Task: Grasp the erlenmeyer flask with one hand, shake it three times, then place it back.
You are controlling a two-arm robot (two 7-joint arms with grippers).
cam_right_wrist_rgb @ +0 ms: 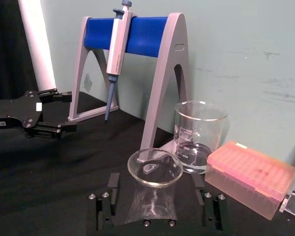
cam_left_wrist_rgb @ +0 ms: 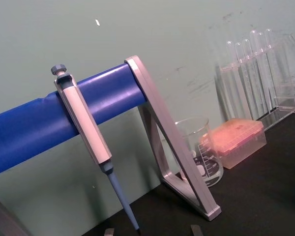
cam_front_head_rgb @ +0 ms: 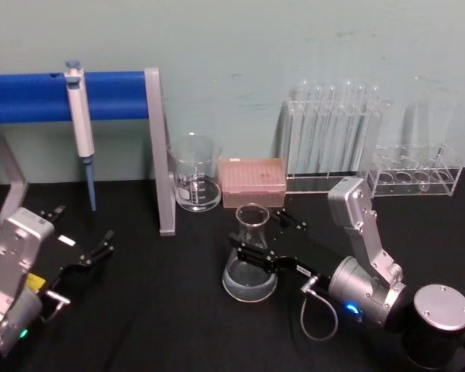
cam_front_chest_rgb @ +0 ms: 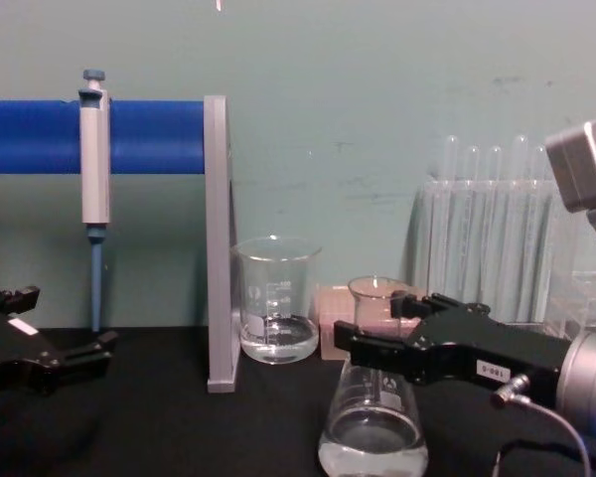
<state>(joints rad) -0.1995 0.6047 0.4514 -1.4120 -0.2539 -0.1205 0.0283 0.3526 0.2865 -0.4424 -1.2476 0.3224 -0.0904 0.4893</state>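
Right claw (cam_front_head_rgb: pixel 250 256) straddles erlenmeyer flask (cam_front_head_rgb: pixel 250 273) neck, flask on table.

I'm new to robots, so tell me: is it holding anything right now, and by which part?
No. The right hand is open around the erlenmeyer flask's narrow neck, just below the rim. The left hand holds nothing.

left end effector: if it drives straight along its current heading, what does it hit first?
Probably the pipette hanging on the blue stand: the left end effector points at them across bare table. Depth is unclear, so the tip might pass beside it.
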